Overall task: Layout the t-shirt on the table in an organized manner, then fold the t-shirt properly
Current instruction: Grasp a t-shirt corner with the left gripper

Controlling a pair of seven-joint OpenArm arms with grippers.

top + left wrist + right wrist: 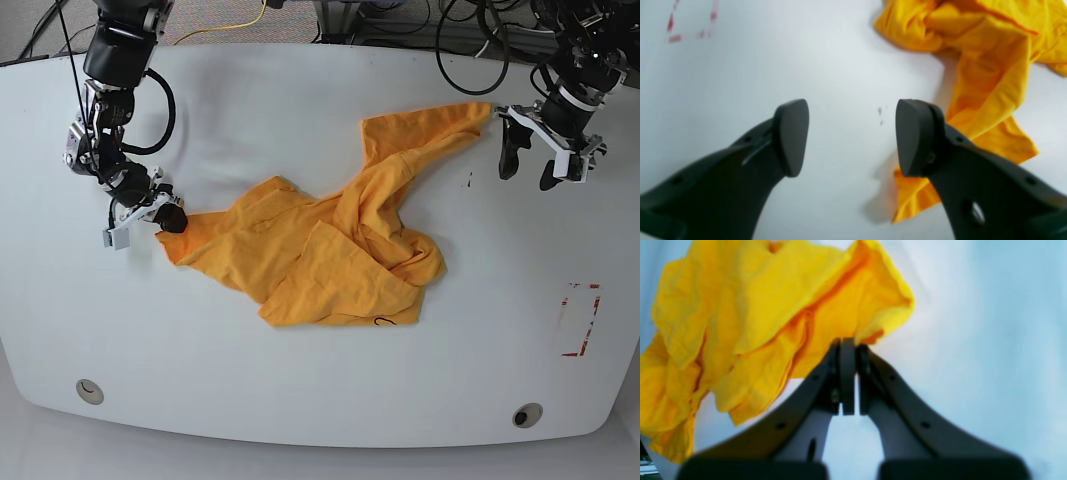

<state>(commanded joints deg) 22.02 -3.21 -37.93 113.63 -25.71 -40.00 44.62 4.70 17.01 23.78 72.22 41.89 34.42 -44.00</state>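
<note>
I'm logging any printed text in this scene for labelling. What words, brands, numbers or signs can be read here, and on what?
No text can be read.
Black mark on the t-shirt, at its lower edge: only a small curl shows, too small to read.
Red dashed rectangle on the table: a marking, not lettering.
Dark specks on the table beside the left hand: no characters.

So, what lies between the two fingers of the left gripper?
Only bare white table with a few dark specks, as the left wrist view shows. The t-shirt lies beside the left gripper, outside one finger.
</note>
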